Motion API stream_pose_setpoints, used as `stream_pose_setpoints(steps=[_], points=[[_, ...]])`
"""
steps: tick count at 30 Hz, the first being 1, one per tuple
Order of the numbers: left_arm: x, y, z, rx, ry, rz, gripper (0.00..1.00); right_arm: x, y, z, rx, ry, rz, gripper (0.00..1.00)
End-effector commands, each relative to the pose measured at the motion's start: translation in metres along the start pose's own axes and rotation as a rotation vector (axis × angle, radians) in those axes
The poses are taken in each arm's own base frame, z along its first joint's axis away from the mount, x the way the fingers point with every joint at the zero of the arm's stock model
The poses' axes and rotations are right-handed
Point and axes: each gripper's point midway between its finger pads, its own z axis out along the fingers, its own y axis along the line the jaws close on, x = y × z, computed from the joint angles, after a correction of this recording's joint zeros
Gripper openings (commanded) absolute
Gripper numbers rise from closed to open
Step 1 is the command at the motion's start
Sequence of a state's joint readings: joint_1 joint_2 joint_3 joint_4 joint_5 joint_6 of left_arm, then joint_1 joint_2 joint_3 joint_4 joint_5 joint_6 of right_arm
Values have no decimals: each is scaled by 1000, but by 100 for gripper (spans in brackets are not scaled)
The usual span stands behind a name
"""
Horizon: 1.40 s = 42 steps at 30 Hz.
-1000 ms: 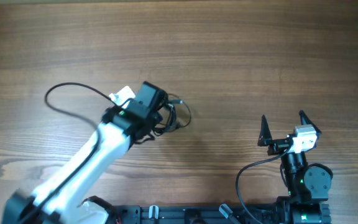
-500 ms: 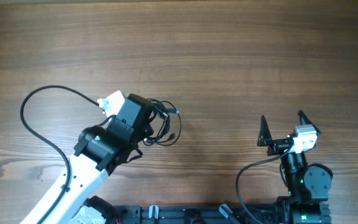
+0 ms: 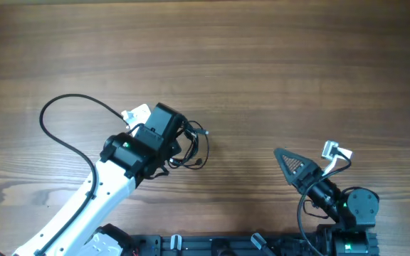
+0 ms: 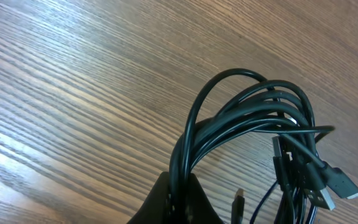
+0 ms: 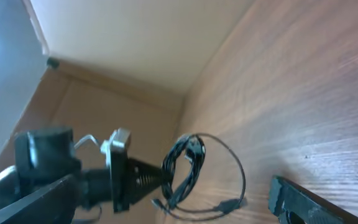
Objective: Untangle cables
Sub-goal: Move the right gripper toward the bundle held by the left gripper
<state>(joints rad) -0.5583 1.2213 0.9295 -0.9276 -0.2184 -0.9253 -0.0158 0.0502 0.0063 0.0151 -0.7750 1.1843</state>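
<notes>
The cables [image 3: 201, 146] are a bundle of thin black cords hanging looped above the wooden table left of centre. My left gripper [image 3: 183, 145] is shut on the bundle's left side. In the left wrist view the cords [image 4: 253, 118] arc up out of my closed fingers [image 4: 179, 200], and a plug with a silvery tip [image 4: 344, 186] hangs at the right. My right gripper [image 3: 290, 162] is open and empty, raised above the table and pointing left, apart from the bundle. The right wrist view shows the bundle [image 5: 185, 163] held by the left gripper.
A thicker black wire [image 3: 59, 114] of the left arm loops over the table at the left. The arms' bases [image 3: 347, 213] sit at the table's front edge. A wall rises beyond the far side in the right wrist view.
My right gripper has tipped over from pointing away to pointing left toward the bundle. My left gripper, still shut on the cables, swung left and then came back right.
</notes>
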Motion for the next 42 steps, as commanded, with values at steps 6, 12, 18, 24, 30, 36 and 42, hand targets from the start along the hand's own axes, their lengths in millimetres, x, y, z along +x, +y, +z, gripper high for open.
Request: stream_pose_setpoints(steps=[6, 12, 18, 24, 30, 36, 42], points=[[4, -25, -5, 112, 46, -6, 4, 26, -20, 5, 46, 163, -14, 100], [1, -62, -12, 284, 64, -19, 4, 50, -43, 8, 137, 282, 197, 100], [11, -84, -21, 402, 139, -4, 4, 50, -38, 27, 130, 277, 230, 100], [28, -111, -44, 595, 217, 167, 4, 44, -53, 43, 189, 196, 140, 100], [35, -90, -35, 535, 136, 549, 4, 55, -36, 49, 70, 296, -42, 99], [1, -65, -18, 322, -46, 682, 4, 66, -28, 47, 9, 365, -94, 100], [29, -69, -20, 402, 18, 976, 4, 71, -20, 45, -52, 396, -204, 100]])
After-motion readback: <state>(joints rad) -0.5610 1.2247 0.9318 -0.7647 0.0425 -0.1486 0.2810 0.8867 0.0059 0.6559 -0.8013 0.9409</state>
